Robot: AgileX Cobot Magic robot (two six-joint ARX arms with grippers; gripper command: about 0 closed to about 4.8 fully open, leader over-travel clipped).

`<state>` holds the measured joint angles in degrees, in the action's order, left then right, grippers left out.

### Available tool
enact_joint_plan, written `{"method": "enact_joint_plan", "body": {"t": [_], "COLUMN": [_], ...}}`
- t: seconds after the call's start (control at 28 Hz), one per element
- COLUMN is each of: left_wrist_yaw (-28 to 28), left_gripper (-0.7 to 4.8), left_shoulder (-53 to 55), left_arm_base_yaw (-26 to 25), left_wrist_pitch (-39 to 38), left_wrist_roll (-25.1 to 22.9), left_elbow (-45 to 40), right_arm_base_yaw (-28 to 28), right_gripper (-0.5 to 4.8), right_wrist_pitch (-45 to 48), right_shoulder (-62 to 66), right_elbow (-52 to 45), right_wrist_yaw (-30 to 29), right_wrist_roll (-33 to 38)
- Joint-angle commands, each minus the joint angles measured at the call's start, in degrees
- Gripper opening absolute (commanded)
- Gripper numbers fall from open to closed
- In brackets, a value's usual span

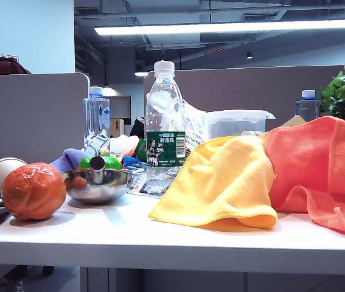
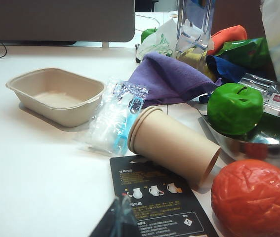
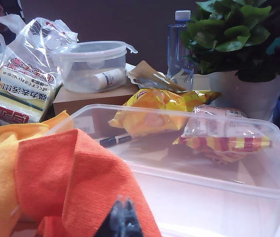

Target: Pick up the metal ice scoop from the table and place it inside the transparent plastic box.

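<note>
The left pincer (image 2: pixel 121 213) is seen only as a dark tip low in its wrist view; its fingers are pressed together and nothing is held. The right pincer (image 3: pixel 122 217) is likewise a dark tip over the orange cloth (image 3: pixel 75 182), and it is shut.

The scoop (image 1: pixel 97 182) lies beyond the left pincer, past the ball (image 2: pixel 255 197) and the tipped cup (image 2: pixel 177 145), with a green apple (image 2: pixel 234 107) resting at its bowl. The box (image 3: pixel 219 173) stands just beyond the right pincer, behind the cloth.

The ball or cup may be knocked on the approach, because both lie in front of the scoop. The smooth steel may slip from the fingers. The apple may roll away when the scoop is lifted.

Counted: one scoop, one ball, one cup, two apples, one box, two snack bags.
</note>
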<state>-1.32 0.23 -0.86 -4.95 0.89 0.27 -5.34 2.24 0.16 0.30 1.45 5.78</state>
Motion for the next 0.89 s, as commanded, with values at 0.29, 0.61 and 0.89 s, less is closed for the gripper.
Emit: {"method": "enact_joint_plan", "body": {"t": [0.29, 0.61, 0.89], "left_wrist_yaw": [0.0, 0.0, 0.0], "left_gripper": [-0.05, -0.05, -0.05], "left_shoulder": [0.1, 0.1, 0.1], "left_arm_base_yaw": [0.0, 0.0, 0.4], "left_wrist_pitch": [0.8, 0.8, 0.8], "left_wrist_roll": [-0.2, -0.2, -0.2], "left_elbow": [0.1, 0.1, 0.1], "right_arm_base_yaw": [0.0, 0.1, 0.0], "right_gripper": [-0.02, -0.03, -0.03], "right_wrist_pitch": [2.8, -4.9, -12.1], "right_shoulder": [0.0, 1.2, 16.9], "right_elbow": [0.0, 8.8, 25.5], "right_wrist_yaw": [0.0, 9.4, 5.4], "right_wrist_roll": [0.3, 6.4, 6.4]}}
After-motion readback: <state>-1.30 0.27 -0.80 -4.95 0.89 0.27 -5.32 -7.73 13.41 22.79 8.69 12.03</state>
